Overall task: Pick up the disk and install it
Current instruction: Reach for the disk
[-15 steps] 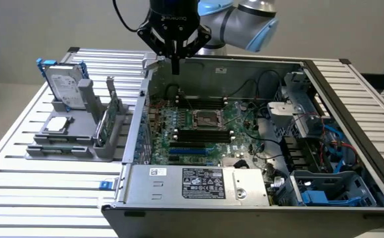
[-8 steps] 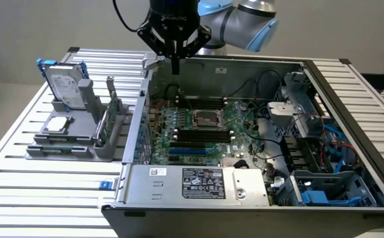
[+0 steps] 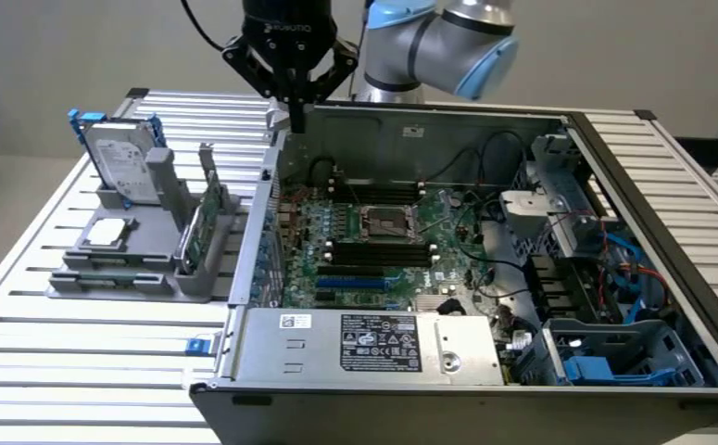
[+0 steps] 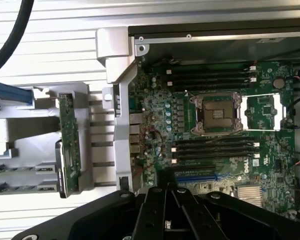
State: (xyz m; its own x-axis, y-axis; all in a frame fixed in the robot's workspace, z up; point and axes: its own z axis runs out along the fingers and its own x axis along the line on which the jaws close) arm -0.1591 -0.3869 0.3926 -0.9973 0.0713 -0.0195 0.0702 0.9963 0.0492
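Disk [image 3: 121,159] upright in grey rack [image 3: 130,276]

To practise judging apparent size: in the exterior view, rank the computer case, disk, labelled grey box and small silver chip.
1. computer case
2. labelled grey box
3. disk
4. silver chip
The box sits nearer the camera, so box over disk is unsure.

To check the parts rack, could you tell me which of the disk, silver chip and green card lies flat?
The small square silver chip lies flat; the blue-framed disk and the green card both stand on edge.
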